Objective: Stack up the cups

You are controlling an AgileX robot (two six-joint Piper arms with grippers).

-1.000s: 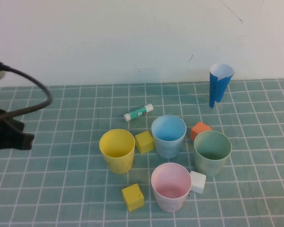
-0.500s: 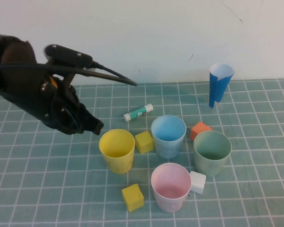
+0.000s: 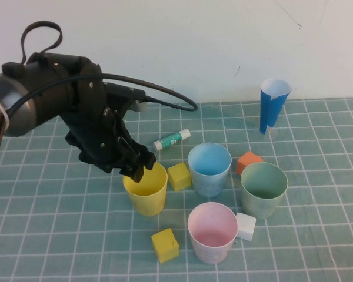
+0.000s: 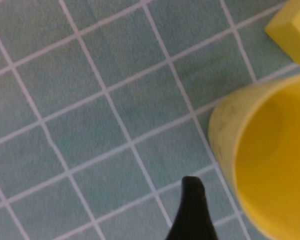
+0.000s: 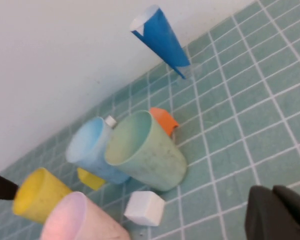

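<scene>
Four cups stand upright and apart mid-table: yellow (image 3: 146, 187), light blue (image 3: 209, 169), pale green (image 3: 263, 189) and pink (image 3: 212, 232). My left gripper (image 3: 140, 170) hangs over the yellow cup's left rim. In the left wrist view one dark finger (image 4: 192, 210) shows just outside the yellow cup (image 4: 270, 160), with the jaws apart and empty. My right gripper (image 5: 277, 212) is shut and empty, well above the mat to the right of the green cup (image 5: 150, 152). It is out of the high view.
A dark-blue paper cone (image 3: 272, 104) stands at the back right. A glue stick (image 3: 172, 139) lies behind the cups. Small cubes sit among the cups: yellow (image 3: 179, 176), yellow (image 3: 165, 245), orange (image 3: 248, 161) and white (image 3: 245, 226). The wall runs along the back.
My left arm has swung in from the far left to the right and down, and its gripper is now at the yellow cup's rim. The cups have not moved.
</scene>
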